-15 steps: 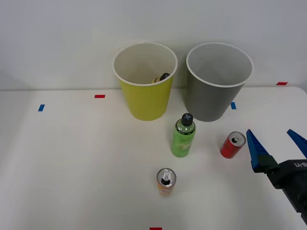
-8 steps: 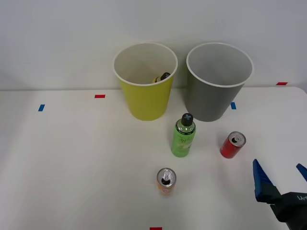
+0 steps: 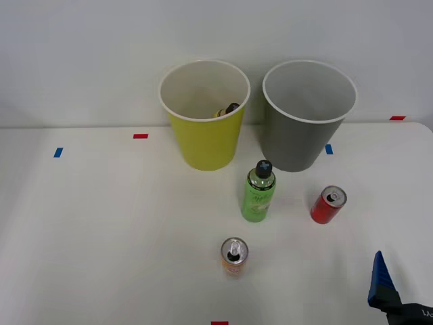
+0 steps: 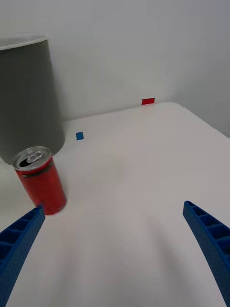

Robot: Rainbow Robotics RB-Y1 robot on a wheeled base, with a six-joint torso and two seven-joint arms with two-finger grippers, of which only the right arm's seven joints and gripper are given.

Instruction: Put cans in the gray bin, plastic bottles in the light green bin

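Note:
A red can (image 3: 328, 205) stands upright on the white table, right of a green plastic bottle (image 3: 258, 193) with a dark cap. An orange can (image 3: 234, 256) stands nearer the front. Behind them are the light green bin (image 3: 203, 139) and the gray bin (image 3: 301, 139). A dark cap and a bit of yellow (image 3: 229, 110) show inside the light green bin. My right gripper (image 4: 114, 209) is open and holds nothing. It hangs low over the table, short of the red can (image 4: 40, 182), which stands before the gray bin (image 4: 26, 96). One blue finger (image 3: 381, 277) shows at the front right corner.
Red tape marks (image 3: 140, 136) and blue tape marks (image 3: 58, 152) dot the table. A blue mark (image 4: 79, 136) and a red mark (image 4: 148, 101) lie near the back wall. The table's right edge (image 4: 201, 122) runs close beside the gripper.
My right gripper has drawn back toward the table's front right corner, away from the red can, staying open. The cans, bottle and bins have not moved.

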